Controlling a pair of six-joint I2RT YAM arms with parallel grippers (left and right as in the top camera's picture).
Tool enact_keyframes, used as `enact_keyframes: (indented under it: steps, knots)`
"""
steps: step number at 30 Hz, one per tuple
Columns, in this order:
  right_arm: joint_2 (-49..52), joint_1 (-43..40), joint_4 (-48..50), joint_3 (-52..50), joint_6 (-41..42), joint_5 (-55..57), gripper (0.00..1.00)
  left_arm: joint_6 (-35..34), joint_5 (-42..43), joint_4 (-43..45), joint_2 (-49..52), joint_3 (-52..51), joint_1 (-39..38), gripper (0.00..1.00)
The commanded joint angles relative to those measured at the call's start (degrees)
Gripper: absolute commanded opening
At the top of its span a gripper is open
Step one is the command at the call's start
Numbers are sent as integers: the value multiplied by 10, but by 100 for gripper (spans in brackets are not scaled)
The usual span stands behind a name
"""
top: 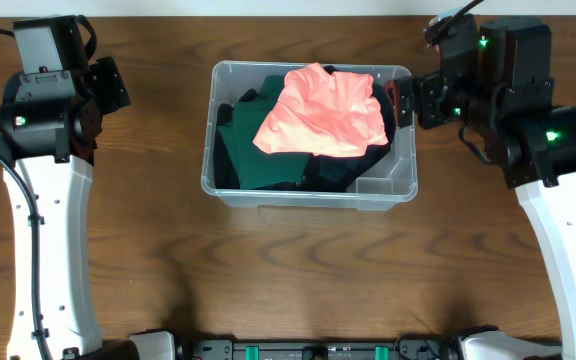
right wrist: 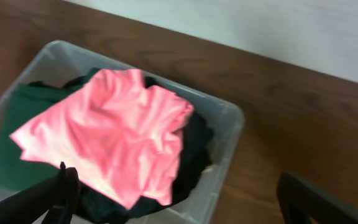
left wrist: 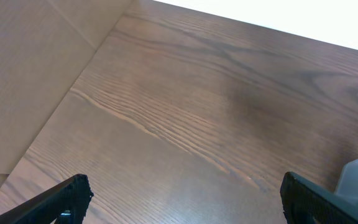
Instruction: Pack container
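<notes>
A salmon-pink garment lies crumpled atop dark green clothing in the clear container, upper centre of the overhead frame, suggesting packing is nearly done. The left hand, at upper left, and the right hand, beside the container's right edge, both hang empty with fingers apart; the next move likely calls for pressing it all flat. The dark wood-grain bench meets a pale wall.

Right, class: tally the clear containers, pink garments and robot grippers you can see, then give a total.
Clear container: 1
Pink garment: 1
Grippers: 2 (left gripper, right gripper)
Total: 4
Dark clothes underneath overlap too much to count.
</notes>
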Motion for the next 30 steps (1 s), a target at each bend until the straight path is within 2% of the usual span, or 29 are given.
enact_keyframes:
  steps: [1,7,15,22,30]
  knots:
    - [-11,-9,11,0,-29,46,99,-7,-7,0,1,3,2,98]
    - [-37,-47,57,0,-30,51,99,-7,-7,0,1,3,2,98]
    - [-114,-117,53,-44,-40,52,99,-7,-7,0,1,3,2,98]
    - [-236,-171,151,-235,-58,52,99,-7,-7,0,1,3,2,98]
    - [-392,-176,224,-461,-58,54,99,-7,-7,0,1,3,2,98]
